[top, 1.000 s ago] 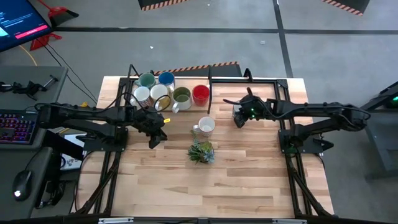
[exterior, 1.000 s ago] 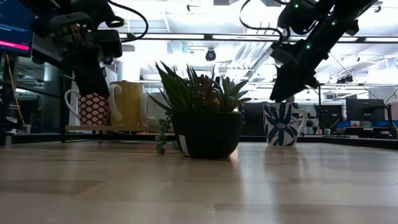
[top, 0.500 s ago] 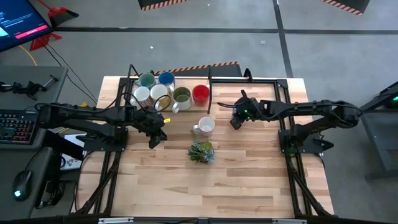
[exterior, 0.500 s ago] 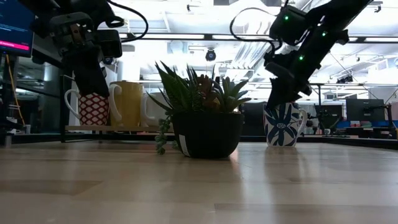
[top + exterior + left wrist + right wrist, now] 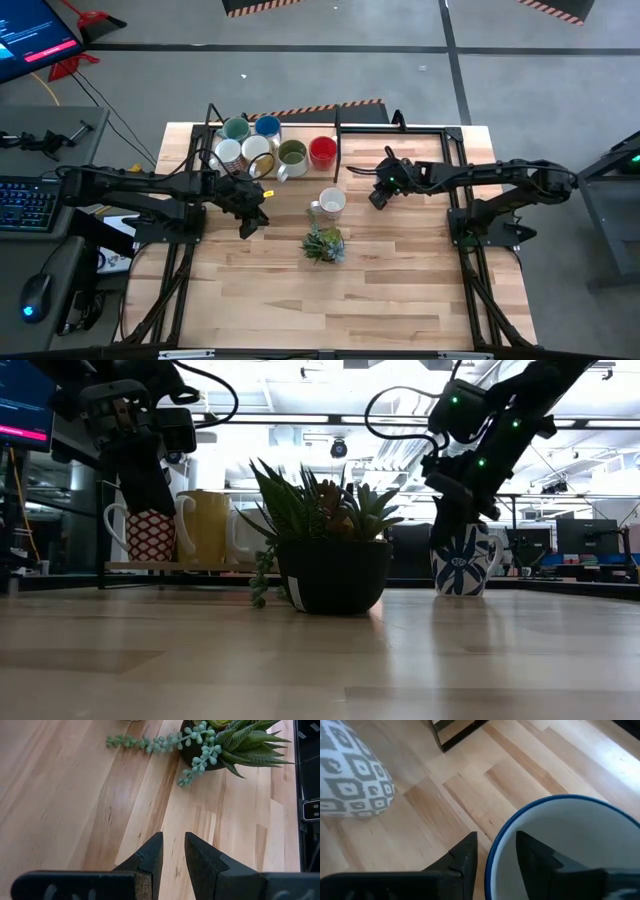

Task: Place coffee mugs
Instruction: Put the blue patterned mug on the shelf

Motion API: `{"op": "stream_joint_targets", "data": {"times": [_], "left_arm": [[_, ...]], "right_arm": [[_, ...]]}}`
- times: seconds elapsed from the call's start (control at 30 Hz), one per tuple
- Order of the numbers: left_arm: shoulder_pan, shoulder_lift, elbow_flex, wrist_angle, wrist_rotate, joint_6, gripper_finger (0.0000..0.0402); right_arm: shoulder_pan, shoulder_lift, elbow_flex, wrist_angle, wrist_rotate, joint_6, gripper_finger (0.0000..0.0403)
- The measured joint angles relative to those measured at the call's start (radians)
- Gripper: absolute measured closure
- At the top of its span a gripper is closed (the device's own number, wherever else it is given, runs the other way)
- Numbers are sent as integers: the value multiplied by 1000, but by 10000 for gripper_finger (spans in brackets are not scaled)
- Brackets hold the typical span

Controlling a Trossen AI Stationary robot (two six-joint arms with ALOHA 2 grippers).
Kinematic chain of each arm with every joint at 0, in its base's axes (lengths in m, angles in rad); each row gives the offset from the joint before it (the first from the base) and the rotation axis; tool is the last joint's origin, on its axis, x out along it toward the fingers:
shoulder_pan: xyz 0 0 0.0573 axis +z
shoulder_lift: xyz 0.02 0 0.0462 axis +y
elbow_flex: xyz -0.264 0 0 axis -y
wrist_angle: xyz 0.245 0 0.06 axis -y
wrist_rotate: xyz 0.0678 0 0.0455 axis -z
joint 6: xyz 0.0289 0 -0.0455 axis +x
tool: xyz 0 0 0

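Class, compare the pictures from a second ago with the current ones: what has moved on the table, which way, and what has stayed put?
The right gripper has come down onto the blue-patterned mug; its fingers now straddle the rim, one inside, one outside. The mug has shifted slightly. The left gripper, the plant, the mug beside it and the rack's mugs did not move.

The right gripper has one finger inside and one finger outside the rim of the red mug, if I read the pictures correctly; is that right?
Not quite. The right gripper does straddle a rim, but it is that of the white mug with the blue pattern, as the right wrist and low views show. The red mug stands at the back among the others.
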Motion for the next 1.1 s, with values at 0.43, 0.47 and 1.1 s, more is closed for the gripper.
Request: {"op": "stream_joint_targets", "data": {"times": [0.43, 0.47, 1.1], "left_arm": [[0, 0, 0, 0, 0, 1, 330], [0, 0, 0, 0, 0, 2, 330], [0, 0, 0, 0, 0, 9, 330]], "right_arm": [[-5, -4, 11, -20, -87, -58, 394], [-5, -4, 22, -37, -91, -70, 395], [-162, 81, 690, -348, -35, -530, 402]]}}
